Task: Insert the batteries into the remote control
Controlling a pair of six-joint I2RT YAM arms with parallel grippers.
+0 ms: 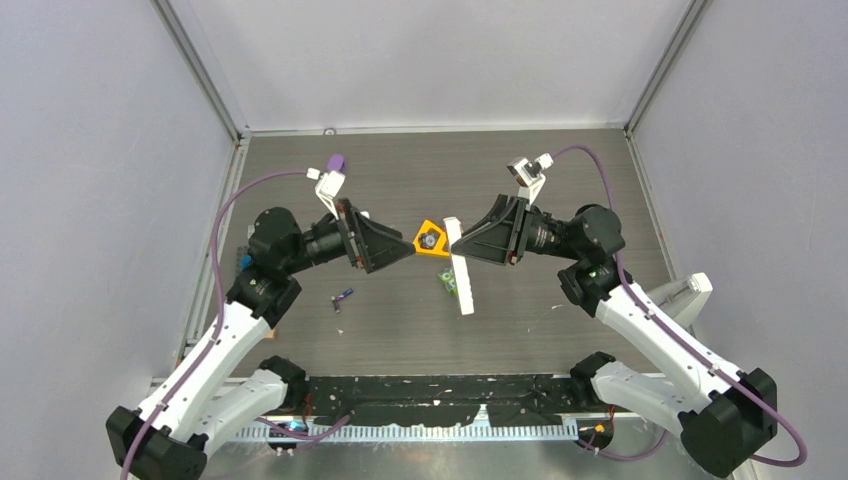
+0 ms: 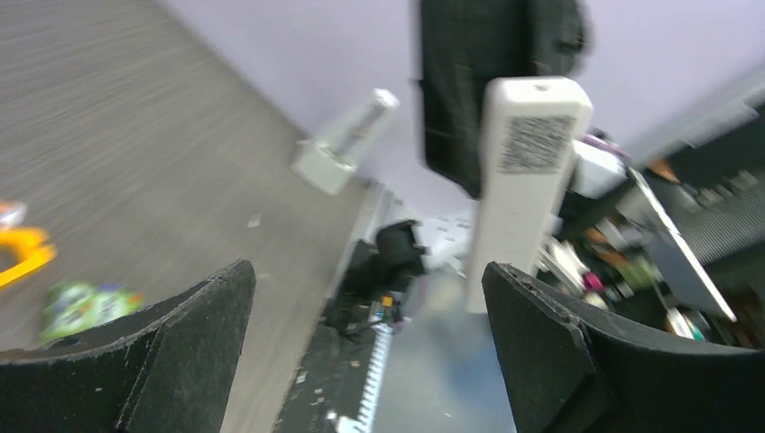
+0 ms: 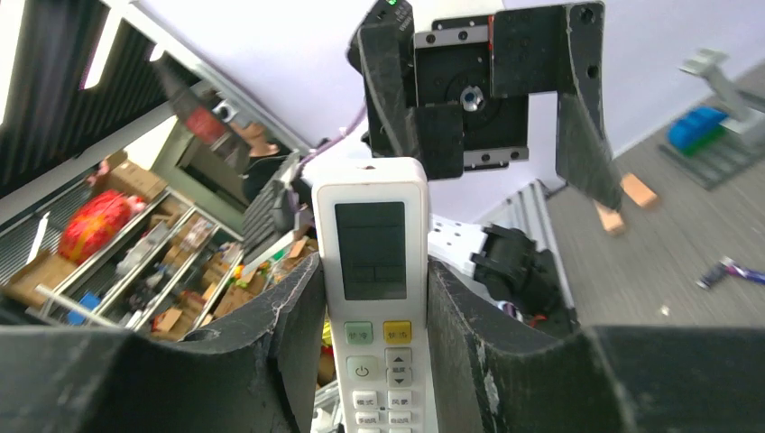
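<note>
My right gripper (image 3: 372, 271) is shut on the white remote control (image 3: 372, 244), its fingers pressed on both long sides. The screen and buttons face the right wrist camera. In the top view the remote (image 1: 462, 280) hangs lengthwise above the table's middle from the right gripper (image 1: 455, 238). My left gripper (image 1: 403, 250) faces it from the left, open and empty. In the left wrist view the left gripper (image 2: 370, 293) stands wide apart, and the remote's labelled back (image 2: 528, 171) lies beyond the right finger. Two small batteries lie on the table, also seen in the right wrist view (image 3: 729, 271).
An orange triangular piece (image 1: 430, 240) sits between the two grippers, and a green toy block (image 1: 447, 285) lies just below it. Blue (image 3: 695, 128) and brown blocks (image 3: 636, 191) lie at the table's left side. Black tape runs along the near edge (image 1: 440, 392).
</note>
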